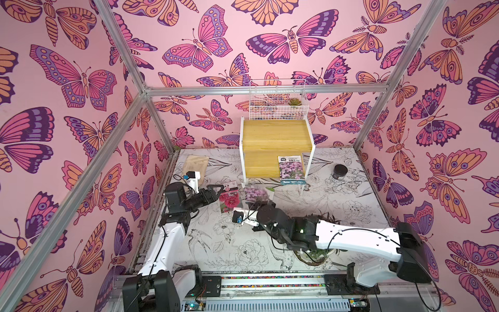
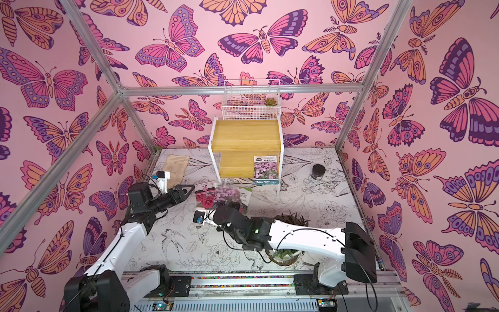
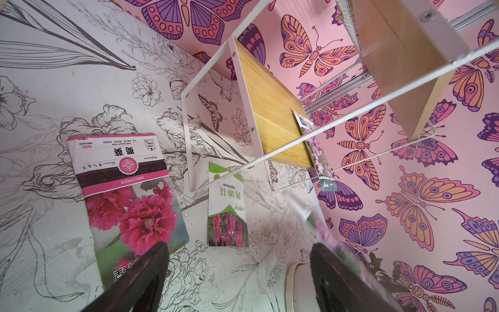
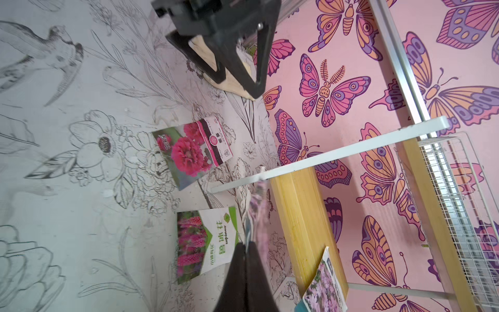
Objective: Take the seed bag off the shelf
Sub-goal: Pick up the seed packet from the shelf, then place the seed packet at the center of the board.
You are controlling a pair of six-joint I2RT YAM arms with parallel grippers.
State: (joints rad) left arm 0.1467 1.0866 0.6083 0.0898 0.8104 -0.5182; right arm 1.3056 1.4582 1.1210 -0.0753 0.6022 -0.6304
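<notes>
The shelf (image 1: 275,133) is a two-step yellow wood rack with a white frame, standing at the back of the table. My right gripper (image 4: 246,247) is shut on a seed bag (image 1: 255,192) with pink-purple flowers, held in the air just in front of the shelf's lower step and blurred. That bag shows edge-on (image 4: 256,210) in the right wrist view. A second purple-flower seed bag (image 1: 291,170) lies on the lower step's right end, overhanging its front edge. My left gripper (image 3: 240,251) is open and empty, to the left of the held bag, over a hollyhock packet (image 3: 127,189).
A green-and-white lupine packet (image 3: 226,210) lies on the table below the held bag. A white wire basket (image 1: 278,100) holding a succulent sits behind the shelf. A black jar (image 1: 340,171) stands to the right, a tan pouch (image 1: 195,162) at back left, a potted plant (image 1: 316,254) under the right arm.
</notes>
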